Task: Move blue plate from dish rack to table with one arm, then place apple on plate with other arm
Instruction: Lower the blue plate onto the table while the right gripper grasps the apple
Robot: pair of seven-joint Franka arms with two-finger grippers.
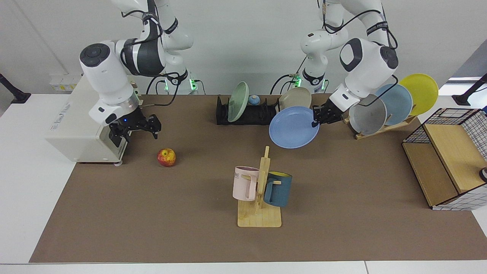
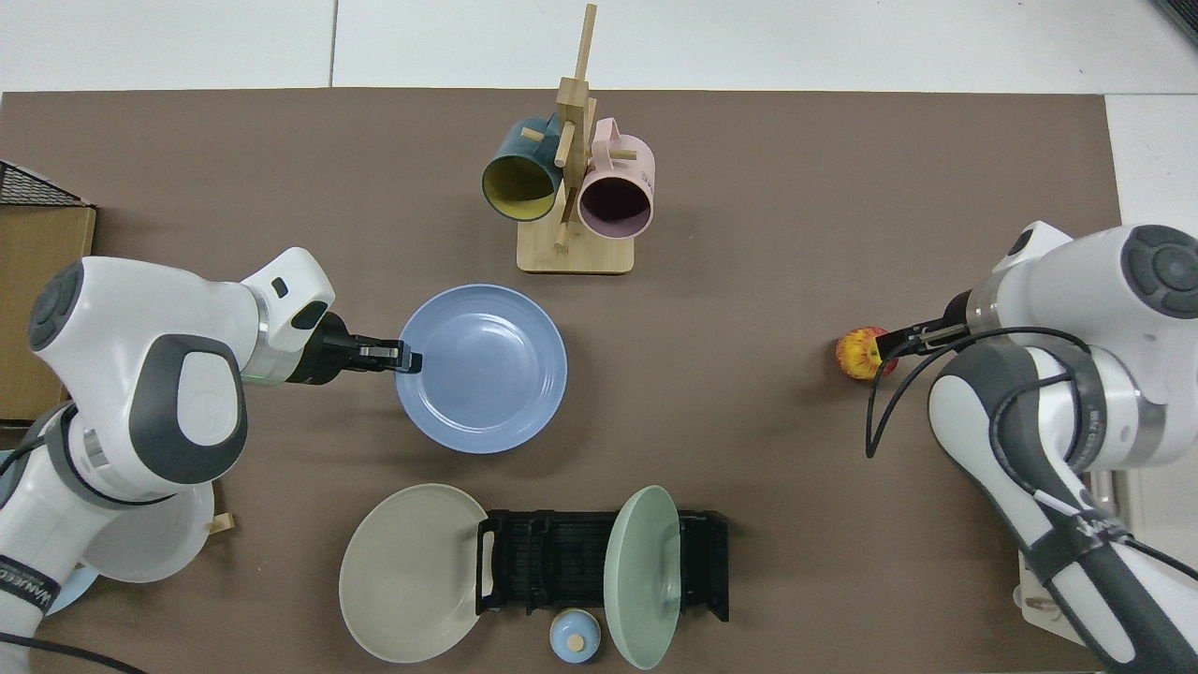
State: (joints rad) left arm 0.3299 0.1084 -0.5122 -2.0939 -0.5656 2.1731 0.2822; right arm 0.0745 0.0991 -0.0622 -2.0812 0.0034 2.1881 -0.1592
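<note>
Left gripper [image 1: 315,121] of mine pinching the blue plate [image 1: 293,127] rim at its 3 o'clock above the bench [image 1: 342,198], right gripper [image 1: 134,128] spread, hovering at 10 o'clock of the apple [image 1: 166,157].

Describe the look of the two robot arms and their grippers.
Both arms are alike: glossy white rounded shells with dark grey joint bands, black cables looped along the outside, and a silver ring at the wrist. The left gripper and right gripper are black, two-fingered, with a small blue light above. Green lights glow at the bases behind.
</note>
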